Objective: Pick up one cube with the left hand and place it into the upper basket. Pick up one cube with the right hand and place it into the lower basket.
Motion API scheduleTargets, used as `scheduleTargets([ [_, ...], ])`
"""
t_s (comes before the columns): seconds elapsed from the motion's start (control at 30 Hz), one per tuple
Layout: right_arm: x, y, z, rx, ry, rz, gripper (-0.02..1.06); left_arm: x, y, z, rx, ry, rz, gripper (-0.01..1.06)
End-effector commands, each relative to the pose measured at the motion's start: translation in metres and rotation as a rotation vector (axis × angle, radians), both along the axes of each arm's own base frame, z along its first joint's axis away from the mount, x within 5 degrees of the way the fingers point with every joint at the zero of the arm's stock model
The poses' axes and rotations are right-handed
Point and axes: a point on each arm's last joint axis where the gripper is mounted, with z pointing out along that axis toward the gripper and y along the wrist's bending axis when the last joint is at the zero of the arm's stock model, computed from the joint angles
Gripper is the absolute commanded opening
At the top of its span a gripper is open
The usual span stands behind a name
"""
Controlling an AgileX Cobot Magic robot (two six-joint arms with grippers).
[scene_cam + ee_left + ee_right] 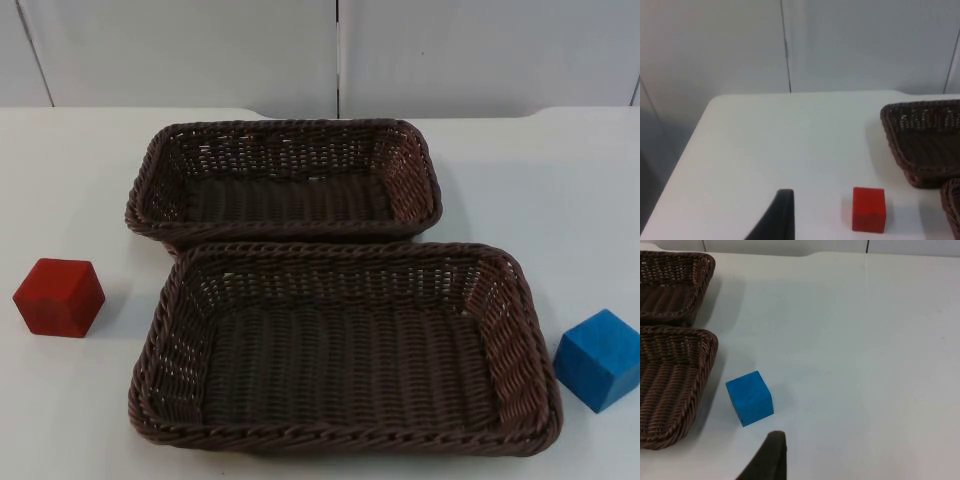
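Two dark brown wicker baskets stand in the table's middle, the upper basket [290, 124] behind the lower basket [350, 437], and neither holds anything. A red cube [59, 296] rests on the table left of the lower basket. A blue cube [600, 358] rests on the table right of it. In the left wrist view my left gripper [782, 215] hangs above the table, well away from the red cube [868, 209]. In the right wrist view my right gripper [771, 455] hangs high above the table, well away from the blue cube [749, 397].
The white table [90, 170] ends at the grey partition wall [200, 50] behind the upper basket. The table's left edge [687, 145] runs well to the left of the red cube. Bare table lies around each cube.
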Motion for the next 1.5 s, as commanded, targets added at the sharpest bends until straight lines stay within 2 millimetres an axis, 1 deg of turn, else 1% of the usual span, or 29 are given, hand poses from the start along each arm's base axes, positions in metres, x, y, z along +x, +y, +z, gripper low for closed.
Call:
scheduleTargets([
  [0.0, 0.000, 0.000, 0.001, -0.003, -0.011, -0.007, 1.05, 0.001, -0.001, 0.004, -0.019, -0.031, -0.004, 0.99],
  [0.37, 0.000, 0.000, 0.001, -0.003, -0.011, -0.007, 1.05, 0.002, -0.001, 0.006, -0.020, -0.051, -0.006, 0.99],
  [0.5, 0.000, 0.000, 0.001, -0.003, -0.011, -0.007, 1.05, 0.009, -0.002, 0.007, -0.024, -0.010, -0.007, 0.99],
  [0.63, 0.000, 0.000, 0.001, -0.003, -0.011, -0.007, 1.05, 0.028, -0.003, 0.018, -0.039, 0.064, -0.014, 0.99],
  [0.67, 0.000, 0.000, 0.001, -0.003, -0.011, -0.007, 1.05, 0.028, -0.003, 0.018, -0.039, 0.064, -0.014, 0.99],
  [0.73, 0.000, 0.000, 0.001, -0.003, -0.011, -0.007, 1.05, 0.040, -0.003, 0.024, -0.045, 0.107, -0.015, 0.99],
  [0.8, 0.000, 0.000, 0.001, -0.003, -0.011, -0.007, 1.05, 0.057, -0.004, 0.029, -0.061, 0.166, -0.021, 0.99],
  [0.83, 0.000, 0.000, 0.001, -0.003, -0.011, -0.007, 1.05, 0.057, -0.004, 0.029, -0.061, 0.166, -0.021, 0.99],
  [0.97, 0.000, 0.000, 0.001, -0.002, -0.010, -0.006, 1.05, 0.078, -0.006, 0.033, -0.096, 0.235, -0.033, 0.99],
  [1.0, 0.000, 0.000, 0.001, -0.002, -0.010, -0.006, 1.05, 0.084, -0.008, 0.033, -0.110, 0.257, -0.040, 0.99],
  [1.03, 0.000, 0.000, 0.001, -0.002, -0.010, -0.006, 1.05, 0.084, -0.008, 0.033, -0.110, 0.257, -0.040, 0.99],
  [1.2, 0.000, 0.000, 0.001, -0.002, -0.010, -0.006, 1.05, 0.114, -0.014, 0.022, -0.145, 0.370, -0.097, 0.99],
  [1.23, 0.000, 0.000, 0.001, -0.002, -0.010, -0.006, 1.05, 0.114, -0.014, 0.022, -0.145, 0.370, -0.097, 0.99],
  [1.37, 0.000, 0.000, 0.001, -0.002, -0.010, -0.006, 1.05, 0.136, -0.019, 0.013, -0.176, 0.412, -0.143, 0.99],
  [1.4, 0.000, 0.000, 0.001, -0.002, -0.010, -0.006, 1.05, 0.136, -0.019, 0.013, -0.176, 0.412, -0.143, 0.99],
  [1.47, 0.000, 0.000, 0.001, -0.002, -0.010, -0.006, 1.05, 0.146, -0.022, 0.009, -0.197, 0.427, -0.174, 0.99],
])
